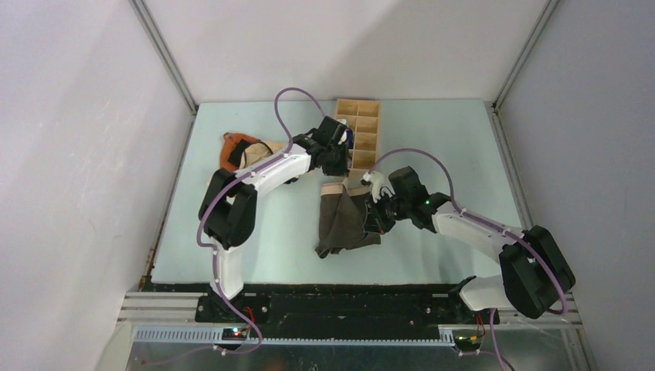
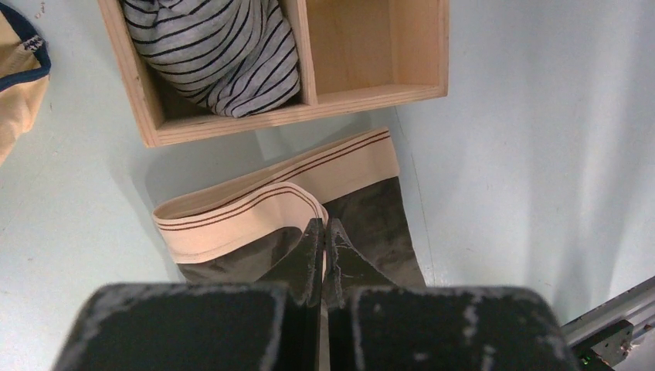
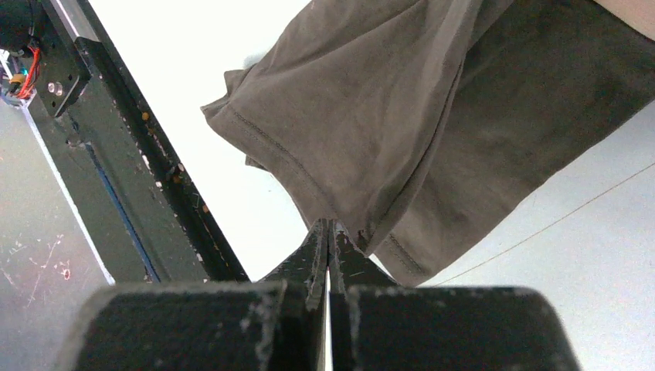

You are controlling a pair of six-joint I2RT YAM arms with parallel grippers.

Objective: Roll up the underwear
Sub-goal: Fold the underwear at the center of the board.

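Left gripper (image 2: 323, 226) and right gripper (image 3: 328, 226): both sets of jaws fully closed, fabric visibly clamped. Pale blue-green surface (image 1: 263, 247) carries the dark olive-brown boxer-brief underwear (image 1: 345, 220) at centre frame, just below the compartmented wooden tray (image 2: 232, 127), beige striped waistband (image 2: 232, 220) nearest it. Risk: closed tips may drag the soft fabric, bunching it against the tray instead of rolling.

The pale blue desk (image 1: 448, 147) carries the olive-brown underwear (image 1: 344, 224) at its centre, a wooden divided box (image 1: 369, 124) at twelve o'clock and an orange-and-cream garment (image 1: 241, 151) at ten o'clock.
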